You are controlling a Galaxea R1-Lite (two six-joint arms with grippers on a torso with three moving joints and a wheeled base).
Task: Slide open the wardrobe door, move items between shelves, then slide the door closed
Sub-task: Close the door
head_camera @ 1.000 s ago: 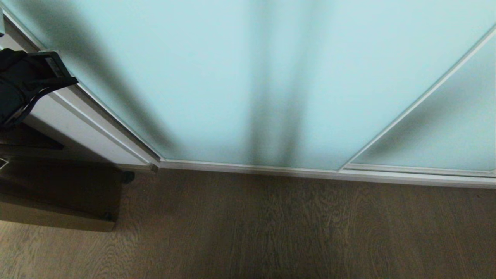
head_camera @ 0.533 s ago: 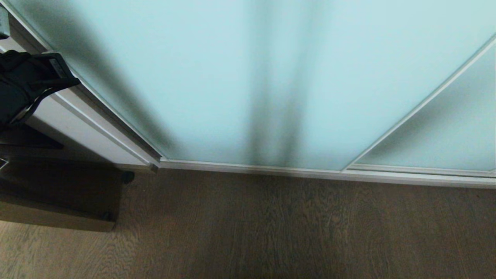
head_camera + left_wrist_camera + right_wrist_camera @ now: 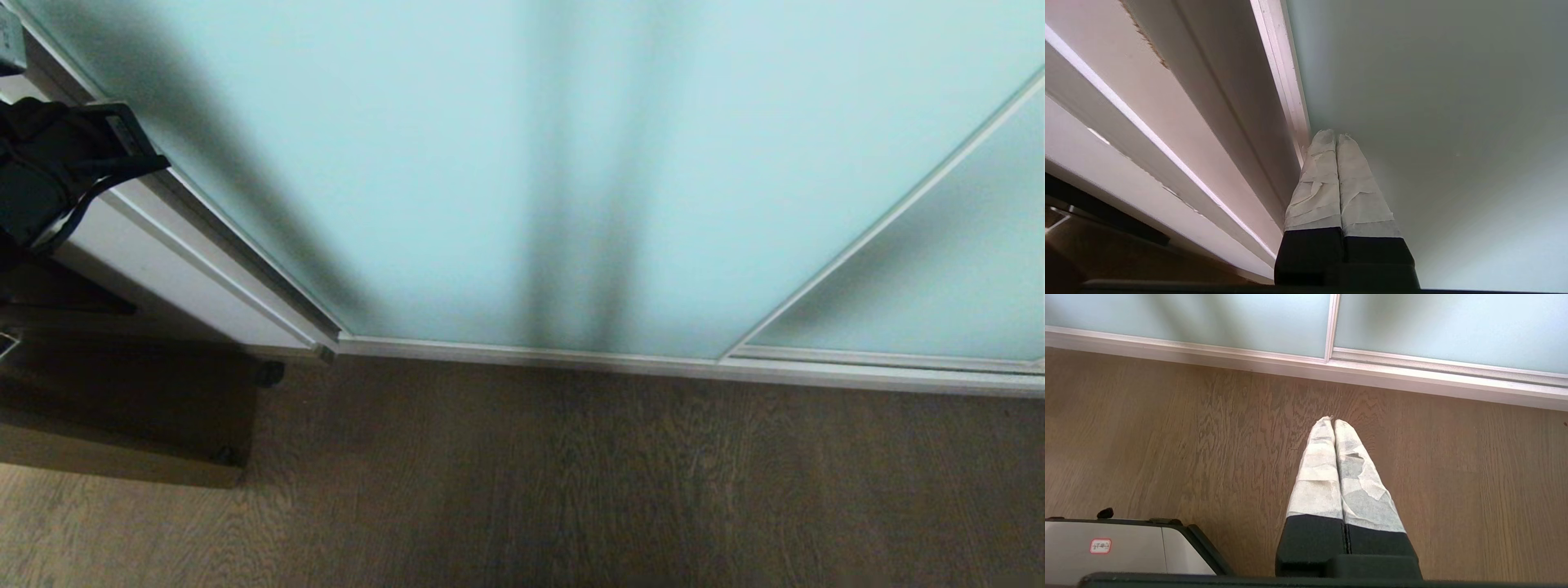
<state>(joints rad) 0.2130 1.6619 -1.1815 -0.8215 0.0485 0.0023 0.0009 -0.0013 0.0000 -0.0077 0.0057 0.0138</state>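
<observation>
- The sliding wardrobe door (image 3: 506,163) is a tall panel of frosted pale aqua glass in a slim silver-white metal frame; it fills the head view from about 10 o'clock over 12 to 2 o'clock.
- Soft dark shadows lie on the glass: two vertical bands near the centre and one slanted band toward 10 o'clock.
- Its bottom edge stands on a pale floor rail (image 3: 620,363) that runs across the view from 8 o'clock to 3 o'clock.
- A second frosted panel (image 3: 922,278) of the same colour is at 3 o'clock, behind a slanted frame strip.
- At 9 o'clock, a white wardrobe side frame (image 3: 188,269) stands just beside the door's left edge.
- The left gripper (image 3: 1336,136) is at this edge, at 9 o'clock in the head view; its tape-wrapped fingers are pressed together with nothing between them, and the tips are at the corner where the metal frame meets the glass. I cannot tell if they touch.
- The right gripper (image 3: 1333,421) hangs over the wooden floor (image 3: 571,490), near the rail; its jaws are together and empty too.
- In the right wrist view, a grey part of the robot base (image 3: 1126,551) shows at 7 o'clock.
</observation>
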